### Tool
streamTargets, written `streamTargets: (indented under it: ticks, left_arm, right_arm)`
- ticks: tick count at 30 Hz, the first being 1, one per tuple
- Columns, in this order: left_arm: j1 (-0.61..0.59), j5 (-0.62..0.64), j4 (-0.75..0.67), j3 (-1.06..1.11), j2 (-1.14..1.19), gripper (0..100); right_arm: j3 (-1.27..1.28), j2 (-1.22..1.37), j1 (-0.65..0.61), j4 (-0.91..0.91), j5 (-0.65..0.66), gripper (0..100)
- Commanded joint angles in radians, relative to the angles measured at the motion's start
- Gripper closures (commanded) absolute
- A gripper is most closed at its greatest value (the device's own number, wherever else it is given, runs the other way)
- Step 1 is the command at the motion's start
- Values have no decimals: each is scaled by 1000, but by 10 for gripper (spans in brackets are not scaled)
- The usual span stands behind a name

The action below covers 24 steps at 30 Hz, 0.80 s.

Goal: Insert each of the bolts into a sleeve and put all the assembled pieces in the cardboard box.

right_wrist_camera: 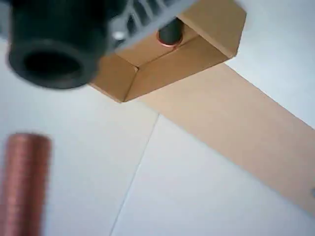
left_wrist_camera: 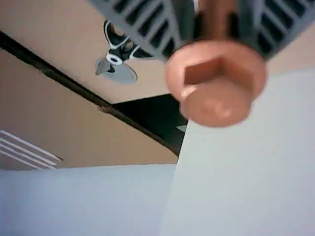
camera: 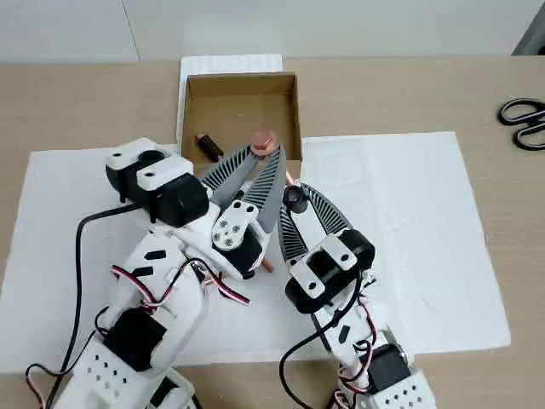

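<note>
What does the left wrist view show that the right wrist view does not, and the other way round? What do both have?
Left wrist view, not the right: the head of a copper bolt gripped between gray fingers, and scissors lying on the table. Right wrist view, not the left: a black sleeve held close to the camera, the cardboard box with an assembled piece inside, and a threaded copper shaft. Both: the tan table.
</note>
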Motion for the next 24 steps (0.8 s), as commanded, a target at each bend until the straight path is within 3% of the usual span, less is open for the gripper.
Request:
streamTargets:
  ticks: [1, 18, 24]
  left_arm:
    - [0, -8, 9, -15, -2, 994]
    - [5, -8, 18, 33, 0, 994]
    - [71, -8, 18, 33, -2, 994]
  right_arm:
    - [6, -18, -1, -16, 6, 995]
    - [6, -13, -1, -15, 6, 995]
    - [6, -12, -1, -15, 6, 995]
